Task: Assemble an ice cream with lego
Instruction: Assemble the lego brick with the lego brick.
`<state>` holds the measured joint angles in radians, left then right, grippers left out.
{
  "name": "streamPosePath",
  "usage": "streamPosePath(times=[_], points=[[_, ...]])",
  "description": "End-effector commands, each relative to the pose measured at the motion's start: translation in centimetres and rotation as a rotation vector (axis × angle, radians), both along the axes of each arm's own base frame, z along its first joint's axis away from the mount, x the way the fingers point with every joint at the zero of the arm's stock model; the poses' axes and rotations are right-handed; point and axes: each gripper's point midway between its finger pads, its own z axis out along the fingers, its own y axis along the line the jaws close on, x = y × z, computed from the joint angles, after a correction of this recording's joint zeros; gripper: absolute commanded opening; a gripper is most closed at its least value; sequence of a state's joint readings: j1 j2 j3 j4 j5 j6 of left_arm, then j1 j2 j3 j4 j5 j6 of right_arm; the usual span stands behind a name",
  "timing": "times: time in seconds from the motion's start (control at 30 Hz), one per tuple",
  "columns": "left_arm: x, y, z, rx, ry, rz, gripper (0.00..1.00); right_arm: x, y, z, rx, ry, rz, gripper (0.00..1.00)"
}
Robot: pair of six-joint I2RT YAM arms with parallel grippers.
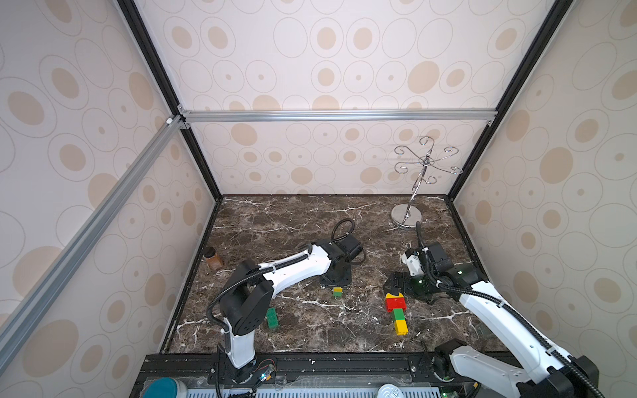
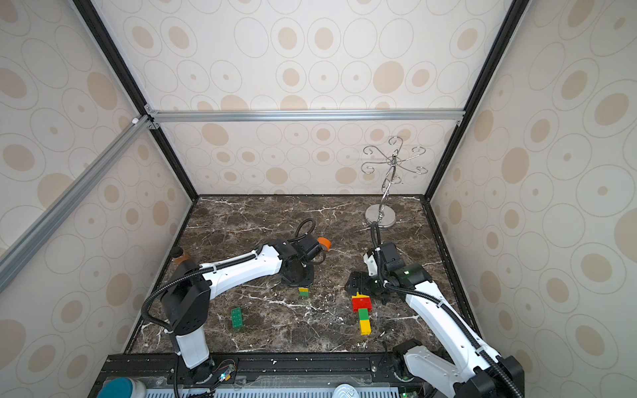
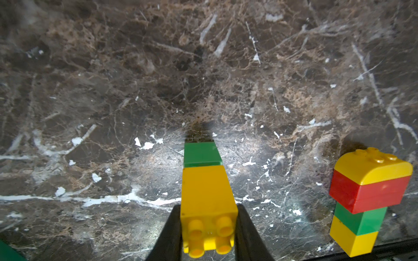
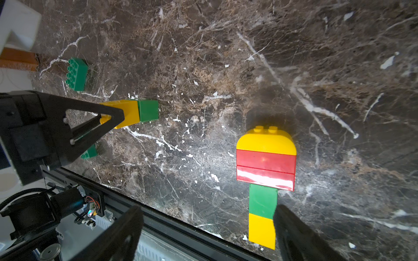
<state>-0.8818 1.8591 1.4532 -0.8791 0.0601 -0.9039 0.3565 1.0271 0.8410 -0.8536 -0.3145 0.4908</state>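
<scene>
The left gripper [image 3: 209,209] is clamped on a small two-brick stack [image 3: 204,180]. Its black fingers [image 3: 168,232] press either side of the yellow brick, and the green brick sticks out beyond the tips. The stack's far end is down near the marble table [image 1: 293,220]; in both top views it shows just in front of the gripper body, about mid-table [image 1: 337,292] [image 2: 303,292]. I can't tell whether it actually rests on the surface.

Over to the right, the lego ice cream [image 1: 396,310] [image 2: 362,312] lies flat on its side. It has a yellow dome at the far end, then a wide red block, then a narrower stem of green and yellow pointing toward the front rail.

The right gripper [image 4: 208,209] hangs over it with its jaws spread wide and nothing between them gripped. In the right wrist view one finger [image 4: 294,232] shows close beside the stem, but I can't tell whether it touches.

A loose green brick [image 1: 272,317] [image 2: 237,317], oblong with its studs up, sits near the front left beside the left arm's base. An orange rounded piece [image 2: 324,243] peeks out behind the left arm's wrist in a top view.

A brown jar [image 1: 213,258] stands by the left wall. A metal hook stand [image 1: 406,217] stands in the back right corner.
</scene>
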Motion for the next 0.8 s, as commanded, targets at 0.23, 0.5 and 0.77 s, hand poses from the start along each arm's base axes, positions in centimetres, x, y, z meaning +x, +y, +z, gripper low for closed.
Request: streamPosePath(times=[0.23, 0.5, 0.77], points=[[-0.1, 1.0, -1.6, 0.127, 0.037, -0.105, 0.06, -0.9, -0.6, -0.7, -0.016, 0.032, -0.004, 0.93], [-1.7, 1.6, -3.9, 0.103, 0.106, -0.057, 0.01, -0.9, -0.7, -0.6, -0.024, 0.030, -0.002, 0.93], [-0.2, 2.4, -4.1, 0.092, 0.117, 0.057, 0.00, -0.7, -0.7, -0.3, -0.024, 0.019, 0.002, 0.93]])
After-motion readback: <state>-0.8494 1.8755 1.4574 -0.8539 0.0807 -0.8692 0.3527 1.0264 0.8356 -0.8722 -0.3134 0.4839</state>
